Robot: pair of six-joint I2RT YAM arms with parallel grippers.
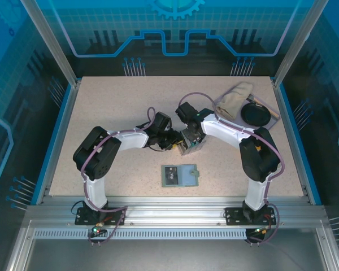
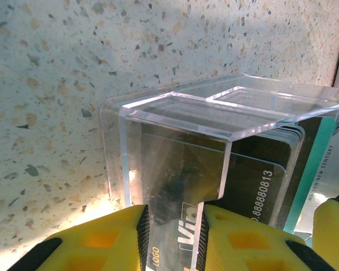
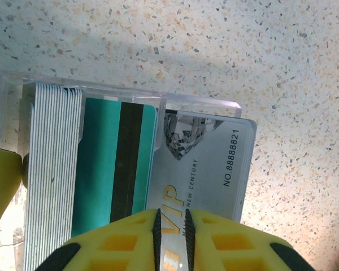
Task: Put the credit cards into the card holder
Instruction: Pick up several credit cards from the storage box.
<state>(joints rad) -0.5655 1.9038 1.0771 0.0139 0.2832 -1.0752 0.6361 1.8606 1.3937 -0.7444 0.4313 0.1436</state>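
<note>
Acrylic box [image 2: 214, 113] in left pincer [image 2: 172, 237], silver card [image 3: 209, 164] in right pincer [image 3: 172, 231]

Silver card [image 3: 203, 164]: "VIP" at 6 o'clock, "NEW CENTURY" mid-card, "NO.88888821" along its 3 o'clock edge. Through the clear box [image 2: 175, 113], a dark card [image 2: 260, 189] shows ".88880813". The teal card [image 2: 313, 169] at 3 o'clock reads "NEW CENTURY".

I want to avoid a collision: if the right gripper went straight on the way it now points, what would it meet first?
Most likely the silver VIP card, directly ahead of the right gripper, leaning out of the clear box. Depth is unclear; they may already touch.
</note>
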